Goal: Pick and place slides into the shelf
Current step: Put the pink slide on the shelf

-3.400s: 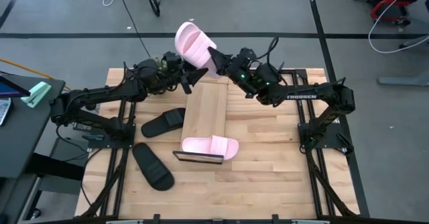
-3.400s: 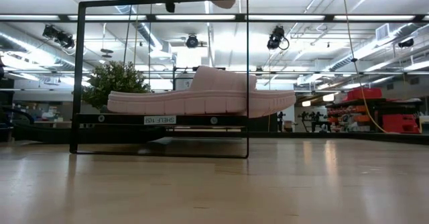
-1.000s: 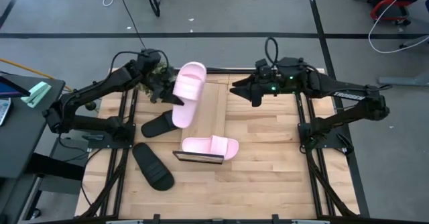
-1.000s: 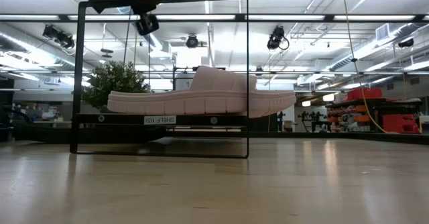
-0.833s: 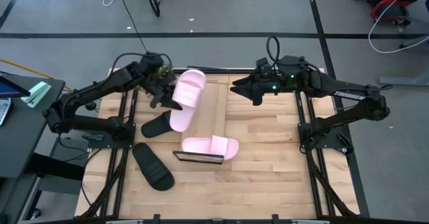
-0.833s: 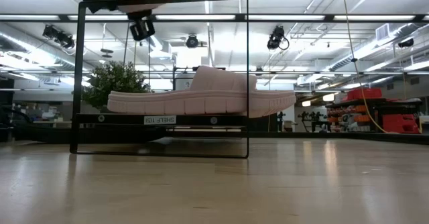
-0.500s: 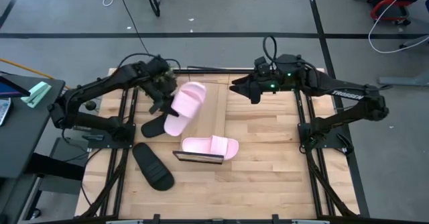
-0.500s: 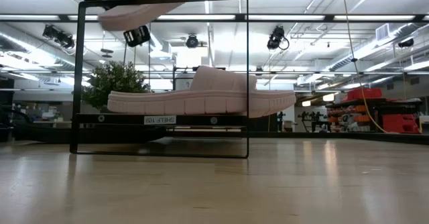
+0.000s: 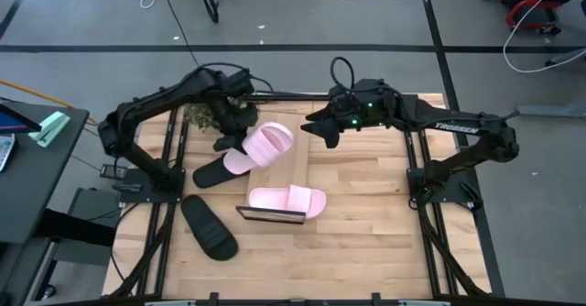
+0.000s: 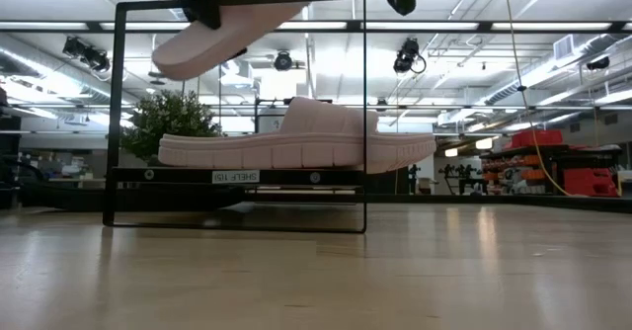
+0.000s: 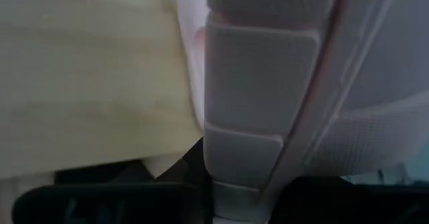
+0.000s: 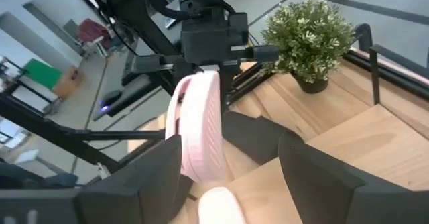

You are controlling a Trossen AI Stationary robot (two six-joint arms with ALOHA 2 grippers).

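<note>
A: What is the left gripper (image 9: 240, 134) doing?

B: It is grasping 1 pale pink slide sandal (image 9: 260, 147) by its edge, holding it tilted in the air above the long light-wood plank shelf with black wire frame ends (image 9: 291, 136), near the shelf's far half.

A: And the right gripper (image 9: 316, 128)?

B: It is hanging over the shelf's far end with its fingers spread wide and nothing between them.

A: Where are the other slides lying?

B: A second pale pink slide sandal (image 9: 287, 200) is sitting on the shelf's near end. 2 matte black slide sandals are lying on the wooden tabletop (image 9: 366, 214) left of the shelf: 1 black slide (image 9: 222, 169) beside the plank, the other black slide (image 9: 208, 226) nearer the front edge. A small green potted plant (image 9: 203, 115) is standing behind the left gripper.
</note>
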